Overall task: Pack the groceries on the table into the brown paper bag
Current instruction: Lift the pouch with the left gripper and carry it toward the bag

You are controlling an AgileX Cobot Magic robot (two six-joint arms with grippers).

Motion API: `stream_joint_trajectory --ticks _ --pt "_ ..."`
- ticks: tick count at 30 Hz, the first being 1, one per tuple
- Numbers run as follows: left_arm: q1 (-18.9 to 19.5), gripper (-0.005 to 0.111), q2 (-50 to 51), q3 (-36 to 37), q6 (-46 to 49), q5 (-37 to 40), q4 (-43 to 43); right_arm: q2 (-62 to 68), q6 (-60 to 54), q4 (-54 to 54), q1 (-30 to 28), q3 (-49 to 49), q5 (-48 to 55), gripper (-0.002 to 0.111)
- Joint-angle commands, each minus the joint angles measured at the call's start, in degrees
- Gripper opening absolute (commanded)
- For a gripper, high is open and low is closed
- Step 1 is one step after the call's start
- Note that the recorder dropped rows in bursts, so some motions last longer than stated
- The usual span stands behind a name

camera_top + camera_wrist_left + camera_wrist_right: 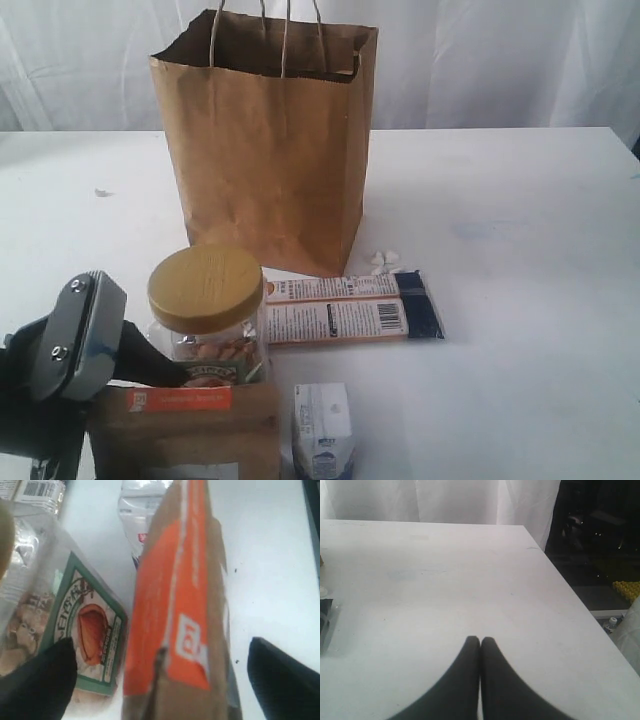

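The brown paper bag [265,150] stands upright and open at the back of the table [520,250]. In front of it are the clear jar with its mustard-yellow lid [205,290], the long navy-orange packet [350,310], the small white carton [322,430] and the brown paper pouch [185,430] with an orange label. My left gripper [160,675] is open. Its fingers [37,680] straddle the pouch [180,605], with the jar [60,620] right beside one finger. My right gripper [480,642] is shut on nothing above bare tabletop. The bottle and the can are out of view.
Small white bits [385,262] lie by the bag's front corner. The left arm's grey wrist [75,340] is low at the front left. In the right wrist view the table edge [570,595] drops off to a dark floor.
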Motion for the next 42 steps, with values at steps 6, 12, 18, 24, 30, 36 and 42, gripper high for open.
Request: stream_joint_trajectory --ticks 6,12,18,24,30,36,42 --pt "-0.3 0.078 -0.1 0.9 9.2 -0.9 -3.5 -0.2 -0.7 -0.1 0.0 0.1 -0.4 0.0" --pt "-0.3 0.054 -0.1 3.2 9.2 -1.2 -3.2 -0.2 -0.7 -0.1 0.0 0.1 -0.4 0.0" --pt "-0.3 0.001 -0.3 3.3 8.5 -2.5 -3.0 -0.2 -0.7 -0.1 0.0 0.1 -0.4 0.0" --pt "-0.3 0.0 -2.3 2.5 2.8 6.4 -0.4 -0.2 -0.7 -0.1 0.0 0.1 -0.3 0.0" --pt "-0.3 0.0 -9.6 -5.3 -19.8 15.0 18.8 -0.2 -0.7 -0.1 0.0 0.1 -0.3 0.0" --pt "-0.3 0.0 -17.9 -20.0 -42.4 24.6 34.6 -0.2 -0.7 -0.1 0.0 0.1 -0.3 0.0" --pt "-0.3 0.0 -22.8 -39.4 -51.2 35.8 52.4 -0.2 -0.7 -0.1 0.0 0.1 -0.3 0.0"
